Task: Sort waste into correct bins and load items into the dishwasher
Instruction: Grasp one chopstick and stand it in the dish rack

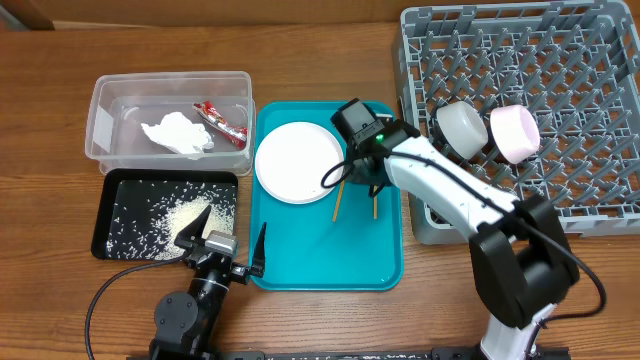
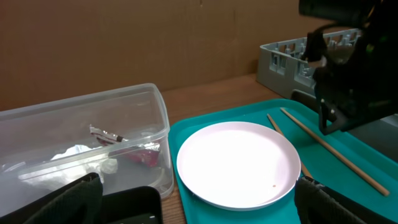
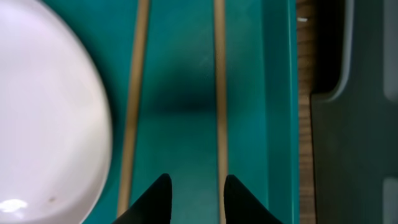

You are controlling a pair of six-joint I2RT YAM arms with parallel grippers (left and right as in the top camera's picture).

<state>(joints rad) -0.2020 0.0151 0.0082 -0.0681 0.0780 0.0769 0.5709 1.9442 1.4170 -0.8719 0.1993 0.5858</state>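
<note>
A white plate and two wooden chopsticks lie on the teal tray. My right gripper hovers low over the chopsticks, open and empty. In the right wrist view its fingertips stand on either side of the right chopstick, with the plate at left. My left gripper is open wide and empty at the front, facing the plate. The tissue and red wrapper lie in the clear tub. Rice lies in the black tray. No white cup is in view.
The grey dish rack stands at the right and holds a whitish bowl and a pink bowl on their sides. The rack's near wall stands just right of the teal tray's rim.
</note>
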